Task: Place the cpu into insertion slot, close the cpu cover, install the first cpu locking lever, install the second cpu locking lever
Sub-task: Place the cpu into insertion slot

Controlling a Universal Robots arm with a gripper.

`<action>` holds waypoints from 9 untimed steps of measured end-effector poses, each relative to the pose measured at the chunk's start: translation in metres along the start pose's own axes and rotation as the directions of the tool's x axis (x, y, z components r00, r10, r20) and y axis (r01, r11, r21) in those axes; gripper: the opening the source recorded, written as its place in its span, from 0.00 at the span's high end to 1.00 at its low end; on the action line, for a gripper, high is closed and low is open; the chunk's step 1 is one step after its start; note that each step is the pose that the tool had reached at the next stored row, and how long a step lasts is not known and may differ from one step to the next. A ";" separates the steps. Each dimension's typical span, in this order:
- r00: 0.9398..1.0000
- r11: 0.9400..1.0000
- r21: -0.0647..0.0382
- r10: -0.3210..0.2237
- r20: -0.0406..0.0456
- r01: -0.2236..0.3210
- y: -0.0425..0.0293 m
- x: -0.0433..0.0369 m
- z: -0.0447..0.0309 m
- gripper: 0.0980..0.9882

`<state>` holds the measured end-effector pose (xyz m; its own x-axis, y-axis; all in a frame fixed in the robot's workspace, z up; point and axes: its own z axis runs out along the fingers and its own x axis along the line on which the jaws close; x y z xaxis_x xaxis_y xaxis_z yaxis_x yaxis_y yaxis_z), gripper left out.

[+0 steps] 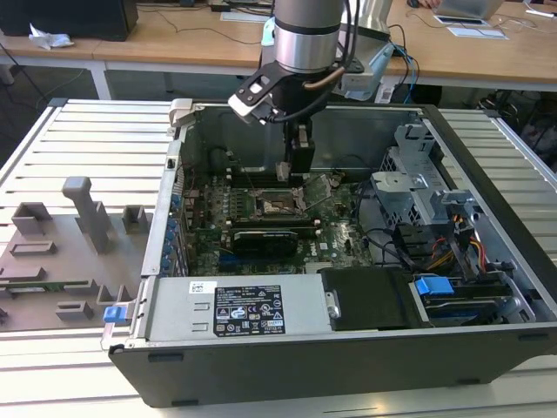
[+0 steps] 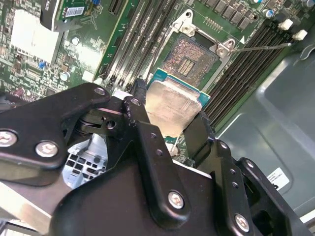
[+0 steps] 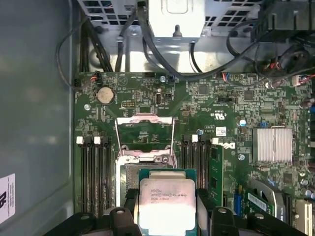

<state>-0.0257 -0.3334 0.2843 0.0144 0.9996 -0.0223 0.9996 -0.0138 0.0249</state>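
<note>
My gripper (image 1: pixel 293 167) hangs inside the open computer case, shut on the cpu (image 3: pixel 166 204), a flat square chip with a silver-grey top and a green edge. Black fingers (image 2: pixel 140 120) clamp two opposite sides of the cpu (image 2: pixel 172 105). The chip is held above the board, over one edge of the insertion slot (image 2: pixel 189 54) and partly covering it in the first wrist view. The insertion slot (image 1: pixel 278 205) lies bare, its contact field showing. The cpu cover (image 3: pixel 145 118) stands flipped up beyond the socket. A thin wire locking lever (image 2: pixel 261 47) sticks out sideways, unlatched.
Long black memory slots (image 3: pixel 96 172) flank the socket on both sides. A finned heatsink (image 3: pixel 272 145) and an upright card (image 1: pixel 270 237) sit nearby. Cables and a drive cage (image 1: pixel 426 205) fill the exterior view's right. A grey fixture (image 1: pixel 61 252) lies outside the case.
</note>
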 end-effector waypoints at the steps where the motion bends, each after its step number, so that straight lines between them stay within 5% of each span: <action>1: 1.000 1.000 0.000 0.012 0.001 -0.012 0.0000 0.0000 0.0000 0.50; 9: 0.996 0.996 0.002 0.085 0.006 -0.085 0.0002 0.0000 0.0001 0.50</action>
<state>-0.0255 -0.3334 0.2842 0.0991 0.9947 -0.0258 0.9948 -0.0985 0.0251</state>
